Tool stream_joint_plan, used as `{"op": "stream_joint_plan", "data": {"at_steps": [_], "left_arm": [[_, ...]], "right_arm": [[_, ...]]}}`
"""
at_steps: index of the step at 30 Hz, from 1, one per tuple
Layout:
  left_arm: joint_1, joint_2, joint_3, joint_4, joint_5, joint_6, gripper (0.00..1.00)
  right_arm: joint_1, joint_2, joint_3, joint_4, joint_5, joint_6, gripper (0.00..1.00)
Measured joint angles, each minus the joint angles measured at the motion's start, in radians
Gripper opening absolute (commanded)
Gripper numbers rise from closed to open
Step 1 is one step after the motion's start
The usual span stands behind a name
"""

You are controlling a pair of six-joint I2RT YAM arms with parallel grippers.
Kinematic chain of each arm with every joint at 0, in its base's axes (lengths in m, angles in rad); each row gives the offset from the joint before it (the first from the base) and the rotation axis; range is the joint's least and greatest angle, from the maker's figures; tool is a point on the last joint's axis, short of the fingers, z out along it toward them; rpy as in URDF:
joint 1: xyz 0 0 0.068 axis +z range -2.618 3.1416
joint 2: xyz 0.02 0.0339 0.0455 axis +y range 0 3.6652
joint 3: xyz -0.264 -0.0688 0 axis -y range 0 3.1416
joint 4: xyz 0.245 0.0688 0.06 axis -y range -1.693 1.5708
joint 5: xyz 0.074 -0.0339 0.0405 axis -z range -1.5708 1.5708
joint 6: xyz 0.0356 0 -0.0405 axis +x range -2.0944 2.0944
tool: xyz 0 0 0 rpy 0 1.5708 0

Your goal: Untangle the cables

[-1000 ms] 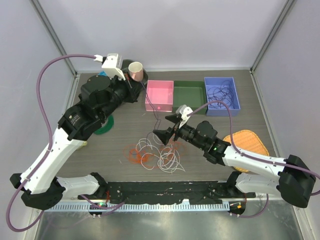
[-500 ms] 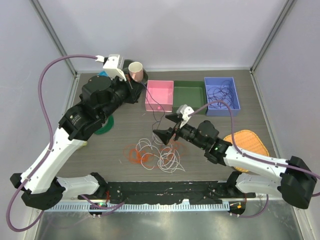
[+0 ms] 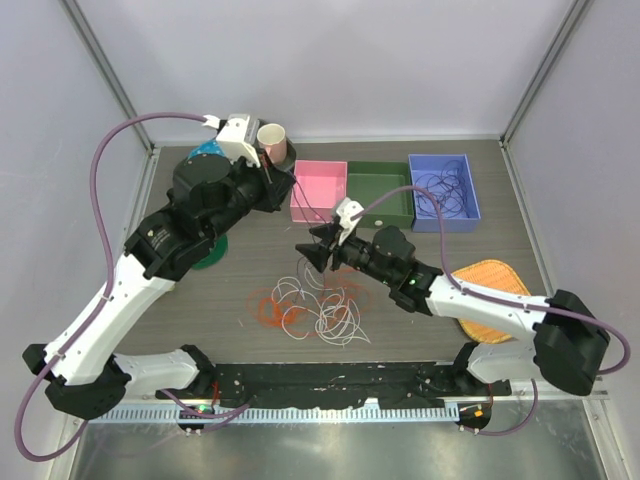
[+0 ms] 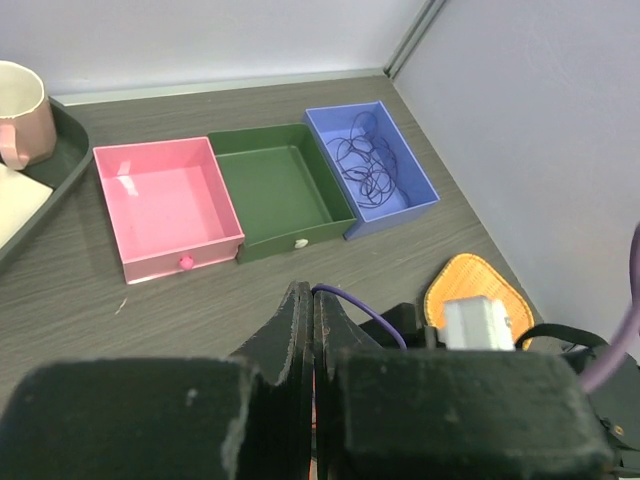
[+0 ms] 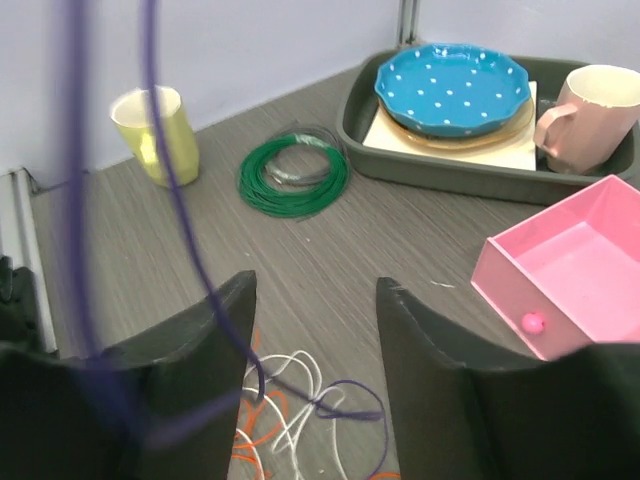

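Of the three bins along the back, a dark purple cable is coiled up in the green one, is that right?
Not the green one. The coiled dark purple cable lies in the blue bin; the green bin next to it holds no cable. The left wrist view shows this.

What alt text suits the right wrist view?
A dark purple cable hangs past the open right gripper down to a white and orange tangle. Behind are a green coil, a yellow cup and a pink box.
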Motion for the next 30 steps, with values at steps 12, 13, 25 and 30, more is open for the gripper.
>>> {"op": "stream_joint_plan", "data": {"at_steps": [12, 13, 25, 30], "left_arm": [[0.0, -0.099, -0.171, 0.048, 0.02, 0.003, 1.0], [0.0, -0.127, -0.222, 0.068, 0.033, -0.001, 1.0], [-0.02, -0.131, -0.706, 0.385, 0.424, 0.008, 1.0], [-0.047, -0.047, -0.733, 0.49, 0.475, 0.027, 1.0]], "right_arm": [[0.0, 0.023, 0.111, -0.169, 0.065, 0.014, 0.01], [0.0, 0.0, 0.131, -0.202, 0.082, 0.013, 0.01], [0.0, -0.18, 0.531, -0.471, 0.314, 0.03, 0.01], [0.0, -0.164, 0.67, -0.543, 0.353, 0.071, 0.01]]}}
